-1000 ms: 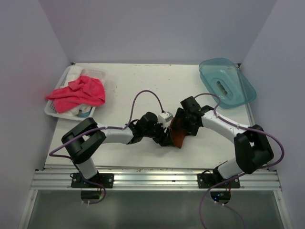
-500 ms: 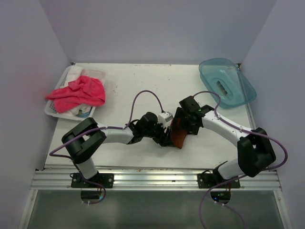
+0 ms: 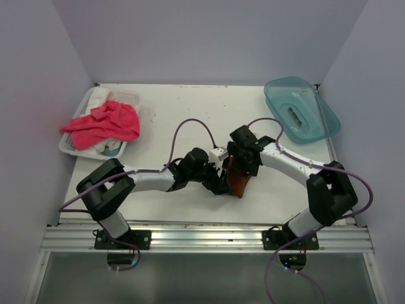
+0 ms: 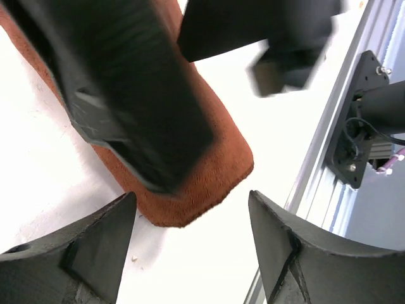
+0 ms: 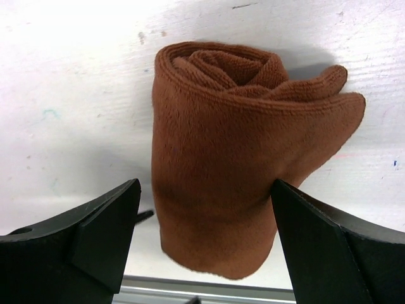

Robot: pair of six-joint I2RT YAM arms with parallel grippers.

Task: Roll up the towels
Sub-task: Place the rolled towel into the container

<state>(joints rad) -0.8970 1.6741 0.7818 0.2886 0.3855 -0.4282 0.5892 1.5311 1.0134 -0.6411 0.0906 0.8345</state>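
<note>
Rolled rust-brown towel [image 5: 221,164], spiral end showing, lies on white worktop [image 3: 171,114] near front centre, between both arms. Over it, right end effector [image 5: 205,187] spread: fingers flank roll, gap on one side, other fingertip right at cloth edge, no squeeze. From opposite side, left end effector [image 4: 190,202] spread as well, roll's end just ahead of open fingers, not pinched. Unrolled pink-red towel [image 3: 104,121] draped over white basket [image 3: 68,145] at left rear. Teal tray [image 3: 316,126] at right rear corner, well apart.
</note>
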